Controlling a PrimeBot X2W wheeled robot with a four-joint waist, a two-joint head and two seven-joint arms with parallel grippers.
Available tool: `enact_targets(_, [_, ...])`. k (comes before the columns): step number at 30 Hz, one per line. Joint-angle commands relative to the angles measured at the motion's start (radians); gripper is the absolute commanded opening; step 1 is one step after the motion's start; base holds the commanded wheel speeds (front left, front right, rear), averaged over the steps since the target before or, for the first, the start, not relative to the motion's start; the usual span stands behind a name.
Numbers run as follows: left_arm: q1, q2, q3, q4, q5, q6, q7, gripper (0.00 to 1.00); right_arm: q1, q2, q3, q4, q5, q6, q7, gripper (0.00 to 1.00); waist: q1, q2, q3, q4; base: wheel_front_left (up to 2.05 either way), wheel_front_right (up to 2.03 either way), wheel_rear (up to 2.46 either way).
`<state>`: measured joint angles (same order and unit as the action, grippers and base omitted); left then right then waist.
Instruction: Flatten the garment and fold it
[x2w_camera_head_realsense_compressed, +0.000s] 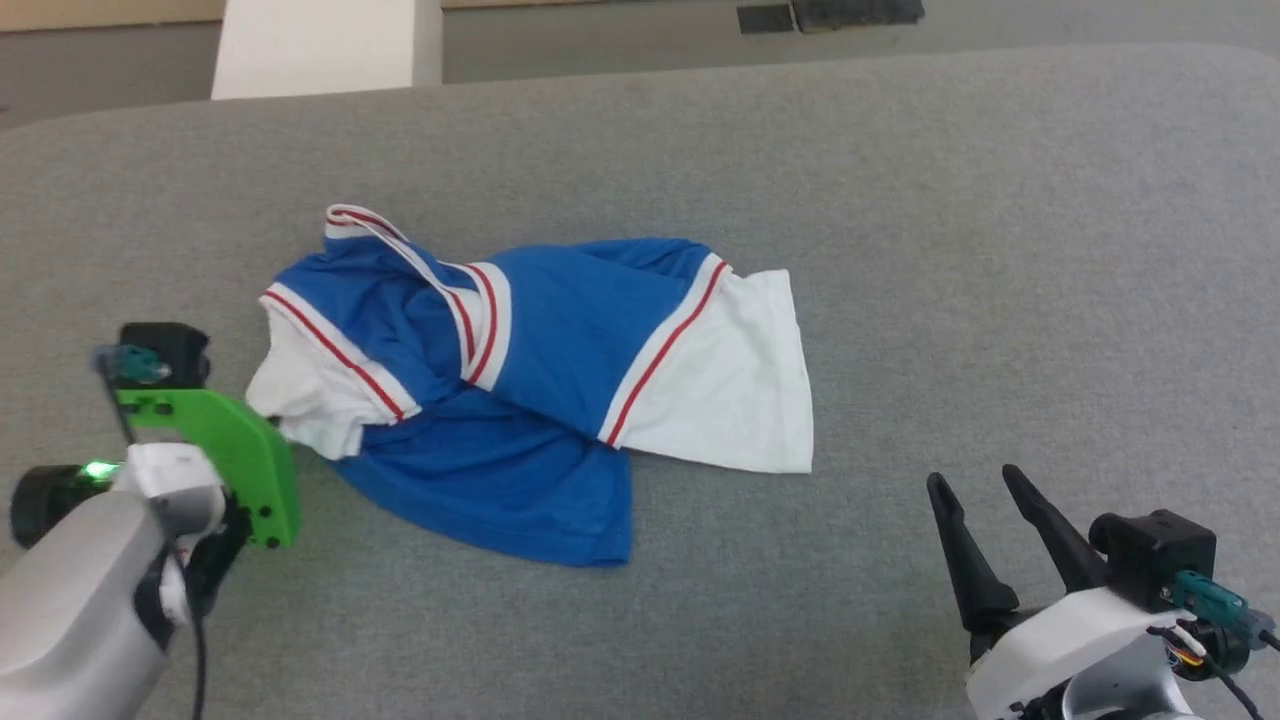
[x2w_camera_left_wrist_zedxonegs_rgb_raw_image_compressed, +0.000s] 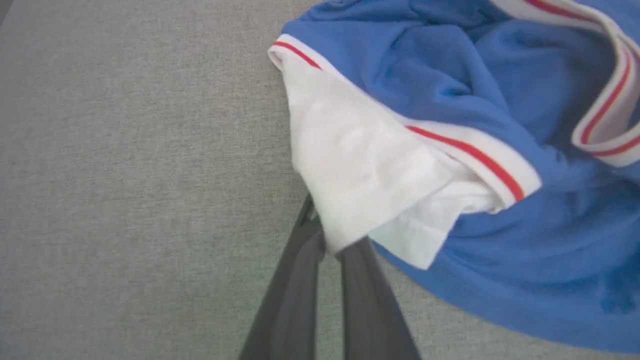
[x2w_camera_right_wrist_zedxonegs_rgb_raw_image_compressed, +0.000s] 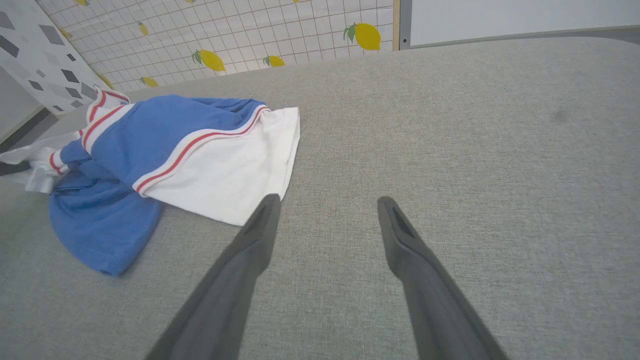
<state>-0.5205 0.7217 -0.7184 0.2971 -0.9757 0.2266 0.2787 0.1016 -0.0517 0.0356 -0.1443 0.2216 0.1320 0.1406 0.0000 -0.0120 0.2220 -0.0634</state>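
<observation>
The garment (x2w_camera_head_realsense_compressed: 540, 390) lies crumpled on the grey table, royal blue with white sleeves and red-and-white striped trim. One white sleeve spreads flat at its right; the other is bunched at its left. My left gripper (x2w_camera_left_wrist_zedxonegs_rgb_raw_image_compressed: 332, 247) is shut on the lower corner of that left white sleeve (x2w_camera_left_wrist_zedxonegs_rgb_raw_image_compressed: 360, 180), its two dark fingers pinching the cloth. In the head view its green mount hides the fingertips beside the garment's left edge. My right gripper (x2w_camera_head_realsense_compressed: 975, 478) hovers open near the table's front right, apart from the garment (x2w_camera_right_wrist_zedxonegs_rgb_raw_image_compressed: 165, 150), fingers (x2w_camera_right_wrist_zedxonegs_rgb_raw_image_compressed: 260, 225) spread wide with nothing between them.
The grey fabric-covered table (x2w_camera_head_realsense_compressed: 1000, 250) stretches wide around the garment, with bare surface to the right and front. A white block (x2w_camera_head_realsense_compressed: 320, 45) stands beyond the far edge. A tiled wall with lemon prints (x2w_camera_right_wrist_zedxonegs_rgb_raw_image_compressed: 225, 45) shows behind the table in the right wrist view.
</observation>
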Motion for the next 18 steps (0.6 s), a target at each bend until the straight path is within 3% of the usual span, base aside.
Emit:
enact_targets(1, [0.034, 0.024, 0.019, -0.027, -0.008, 0.024, -0.021, 0.0, 0.009, 0.001, -0.002, 0.001, 0.006, -0.001, 0.004, 1.0, 0.0, 0.012, -0.029, 0.026, 0.0, 0.0, 0.0])
enact_targets(6, [0.181, 0.069, 0.115, -0.124, -0.101, 0.109, -0.087, 0.0, 0.023, 0.001, -0.005, 0.0, 0.011, -0.001, 0.011, 1.0, 0.0, 0.012, -0.056, 0.042, 0.0, 0.0, 0.0])
enact_targets(10, [0.33, 0.083, 0.188, -0.151, -0.2, 0.149, -0.132, 0.0, 0.031, 0.001, -0.01, -0.002, 0.014, -0.001, 0.015, 1.0, 0.0, 0.012, -0.068, 0.046, 0.0, 0.0, 0.0])
enact_targets(18, [0.516, 0.064, 0.266, -0.118, -0.317, 0.142, -0.202, 0.0, 0.039, 0.001, -0.031, -0.002, 0.011, -0.001, 0.025, 1.0, 0.0, 0.012, -0.087, 0.05, 0.0, 0.0, 0.0])
